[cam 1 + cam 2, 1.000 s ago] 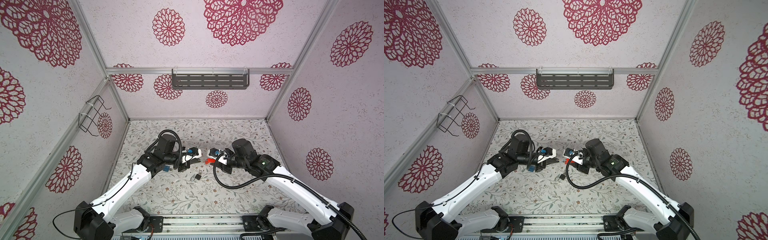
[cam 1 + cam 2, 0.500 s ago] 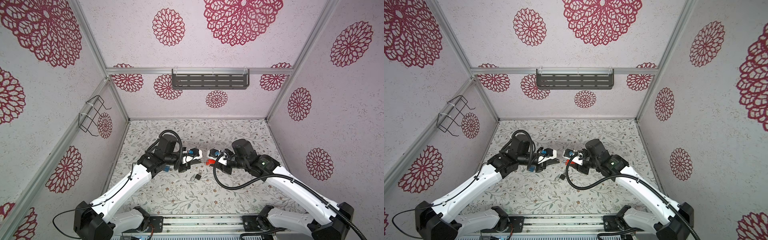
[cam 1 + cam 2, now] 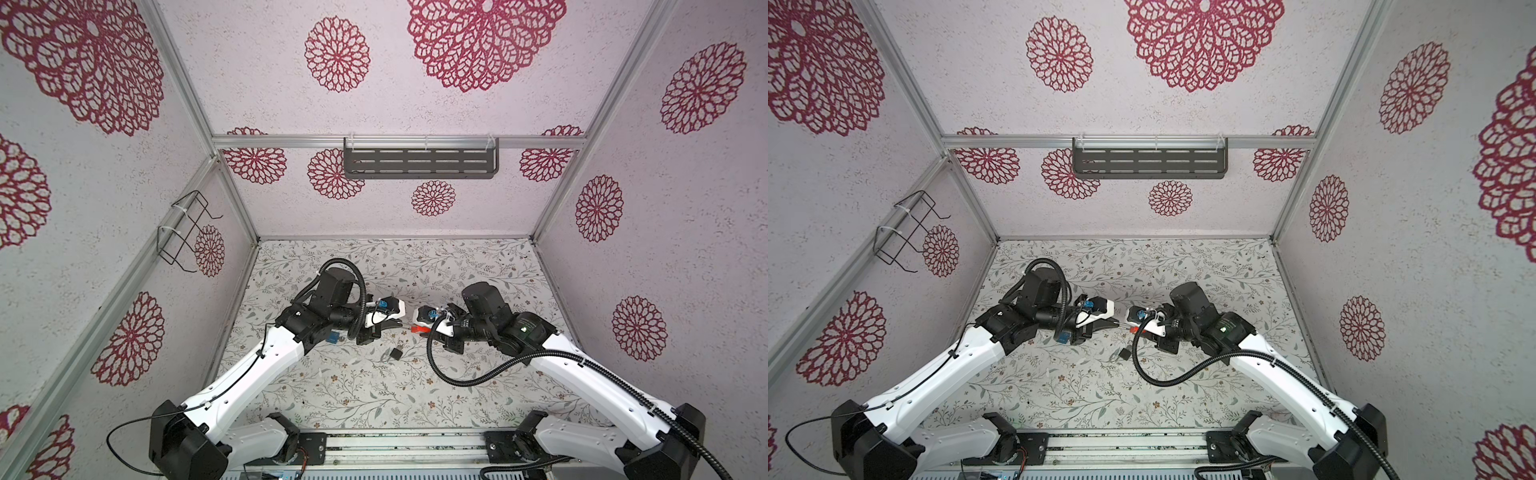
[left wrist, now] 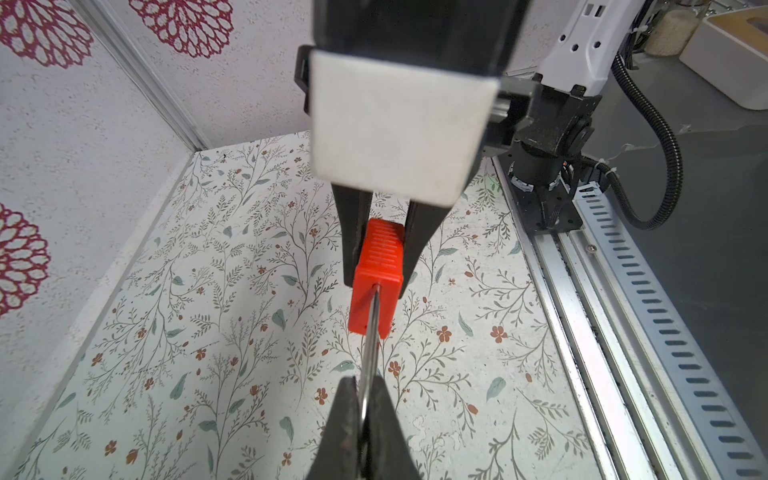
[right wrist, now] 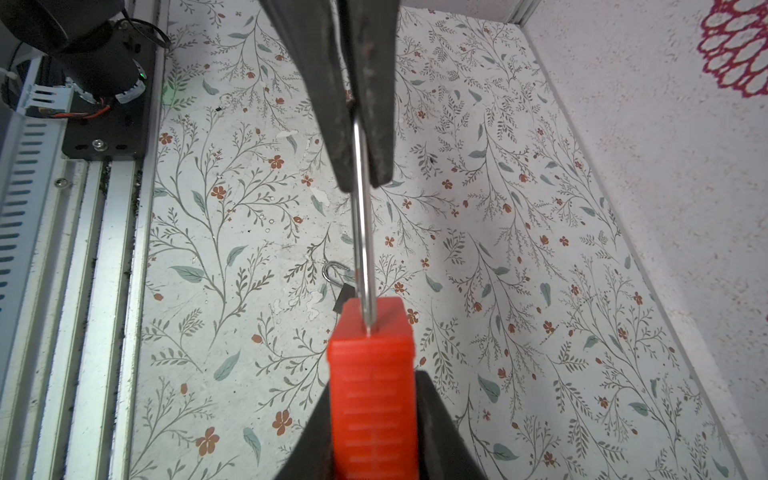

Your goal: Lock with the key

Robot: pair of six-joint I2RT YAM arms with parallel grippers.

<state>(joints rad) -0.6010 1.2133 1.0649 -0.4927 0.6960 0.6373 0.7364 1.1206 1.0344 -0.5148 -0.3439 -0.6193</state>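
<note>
Hardly anything is shifting from a second ago. Both arms are still meeting above the middle of the floral-patterned worktop, and only the right tool seems to be drawing its jaws in tighter.

The red-headed, silver-bladed metal key is hanging in the air between the two arms, clear of the worktop. The left tool is pinching the far end of the blade, jaws pressed together on the metal. The right tool is sitting with a jaw against each flank of the ribbed red head, so it is looking clamped there too.

The small black padlock with a silver shackle is lying loose on the worktop just below them, and neither arm is touching it.

To my eye they are handing the key over, so that it ends up gripped by its head with the blade free. Nothing is going into the lock yet. Next, the left tool would need to let go of the blade without tugging the key askew. Someone then has to steady the padlock while the blade is being lined up with the keyhole. I cannot tell which way that keyhole is facing.
</note>
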